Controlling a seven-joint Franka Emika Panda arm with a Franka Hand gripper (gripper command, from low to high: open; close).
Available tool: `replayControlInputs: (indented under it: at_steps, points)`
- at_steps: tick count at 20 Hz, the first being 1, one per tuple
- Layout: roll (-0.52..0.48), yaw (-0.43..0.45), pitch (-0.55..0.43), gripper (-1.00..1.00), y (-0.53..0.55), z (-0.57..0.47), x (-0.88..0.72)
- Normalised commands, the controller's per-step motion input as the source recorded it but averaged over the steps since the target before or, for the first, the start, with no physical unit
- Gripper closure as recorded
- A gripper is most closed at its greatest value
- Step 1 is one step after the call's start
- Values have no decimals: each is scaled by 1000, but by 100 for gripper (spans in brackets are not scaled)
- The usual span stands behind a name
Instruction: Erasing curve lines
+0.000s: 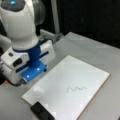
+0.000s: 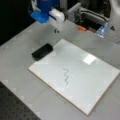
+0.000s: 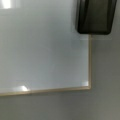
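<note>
The curve lines are one short dark wavy squiggle on the white board, and they show whole in both front views, curve lines on the white board. A black eraser block lies at the middle of the board's short edge, partly on the grey table; it also shows as the eraser and the eraser. My gripper hangs above the table beyond the board's edge, apart from the eraser and far from the squiggle. Nothing is held. The wrist view shows a bare board corner and no fingers.
The board lies on a grey table. An aluminium frame with an orange part and other equipment stand behind the board. A dark perforated bench lies past the table's edge.
</note>
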Motion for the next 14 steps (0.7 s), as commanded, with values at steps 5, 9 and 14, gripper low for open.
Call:
replayControlInputs:
  at_steps: [5,9,14]
  points:
    - [75,136,75,-100,-307,16,267]
    - [96,162,97,-100,-299,64,266]
    - [103,151,108,-100,-318,70,279]
